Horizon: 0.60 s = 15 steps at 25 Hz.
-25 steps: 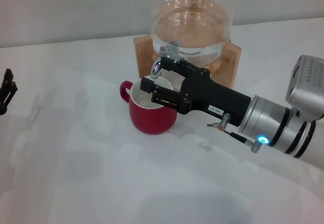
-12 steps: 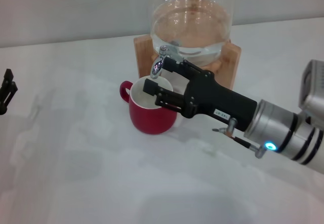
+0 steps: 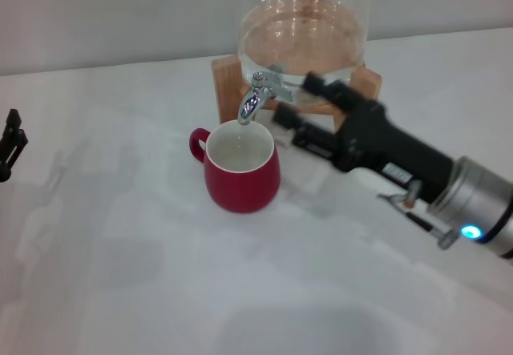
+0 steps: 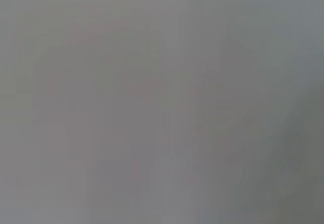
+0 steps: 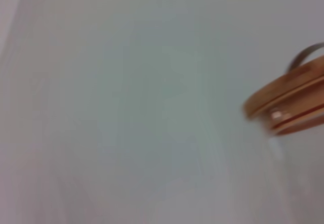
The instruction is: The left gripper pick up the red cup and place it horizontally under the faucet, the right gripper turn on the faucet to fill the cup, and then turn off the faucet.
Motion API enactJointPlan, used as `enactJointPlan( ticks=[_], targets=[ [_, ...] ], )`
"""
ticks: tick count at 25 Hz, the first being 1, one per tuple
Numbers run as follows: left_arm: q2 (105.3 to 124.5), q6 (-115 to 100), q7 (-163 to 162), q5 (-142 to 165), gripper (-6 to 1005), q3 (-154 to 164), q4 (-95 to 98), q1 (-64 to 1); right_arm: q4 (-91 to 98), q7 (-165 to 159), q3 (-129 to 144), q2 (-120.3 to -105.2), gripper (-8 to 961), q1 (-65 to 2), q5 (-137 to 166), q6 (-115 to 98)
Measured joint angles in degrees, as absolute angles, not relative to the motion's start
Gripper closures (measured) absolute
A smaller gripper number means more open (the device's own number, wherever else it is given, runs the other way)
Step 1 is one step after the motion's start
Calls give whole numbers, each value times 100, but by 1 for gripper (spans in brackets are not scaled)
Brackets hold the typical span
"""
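One red cup (image 3: 240,171) stands under the one faucet (image 3: 258,98), the right gripper (image 3: 298,104) released beside it, the left gripper (image 3: 10,143) far off, grip unclear.

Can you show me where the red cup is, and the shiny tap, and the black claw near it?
red cup (image 3: 240,185): head view, front of its body.
faucet (image 3: 258,96): head view, chrome spout.
right gripper (image 3: 300,102): head view, between its fingertips.

The red cup (image 3: 241,173) looks like smooth, shiny pottery. The faucet (image 3: 258,98) is bright shiny metal. The jar (image 3: 303,38) is clear glass on a wooden stand (image 3: 227,84). The right gripper (image 3: 300,109) is dull black plastic.
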<state>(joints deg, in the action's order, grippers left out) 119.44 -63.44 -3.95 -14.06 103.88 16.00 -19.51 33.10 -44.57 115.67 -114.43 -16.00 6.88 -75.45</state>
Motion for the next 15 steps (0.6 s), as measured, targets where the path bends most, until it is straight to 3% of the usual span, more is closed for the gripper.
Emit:
enactJointPlan(
  ticks=[15],
  targets=[
    [11944, -6346, -395, -1445, 127, 10354, 1599, -1897, 2905, -4412, 10305, -11338, 94, -1622, 717, -7585]
  ],
)
